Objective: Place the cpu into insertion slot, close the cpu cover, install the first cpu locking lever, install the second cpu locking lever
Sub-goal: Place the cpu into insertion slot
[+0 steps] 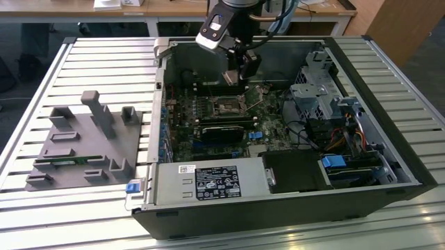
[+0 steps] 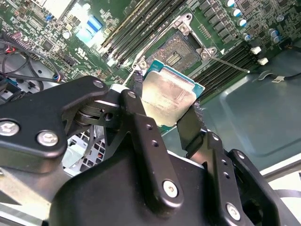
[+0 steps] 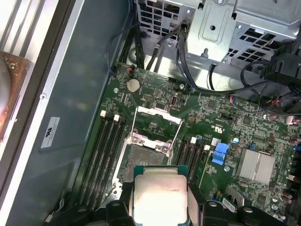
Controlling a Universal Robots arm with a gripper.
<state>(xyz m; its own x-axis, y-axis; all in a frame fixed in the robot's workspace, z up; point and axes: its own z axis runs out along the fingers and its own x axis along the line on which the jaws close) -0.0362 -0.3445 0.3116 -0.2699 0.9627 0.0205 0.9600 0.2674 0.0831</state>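
CPU (image 2: 170, 96) is pinched by 2 opposite edges in the pincer (image 2: 164, 107), flat side level, probably for a square drop, and hovers over the bare insertion slot (image 2: 175, 52) (cpu cover (image 3: 158, 123) raised) inside the computer case (image 1: 292, 208).

An open computer case (image 1: 278, 219) lies on its side on a slatted metal table (image 1: 104, 62). A robot arm's gripper (image 1: 234, 78) hangs over the green motherboard (image 1: 181, 135) inside the case. The small pale cpu (image 1: 230, 77) is clamped between its jaws, apart from the insertion slot (image 1: 226, 108). On the exterior view's left, a grey fixture (image 1: 83, 140) with upright posts rests on the table beside the case.
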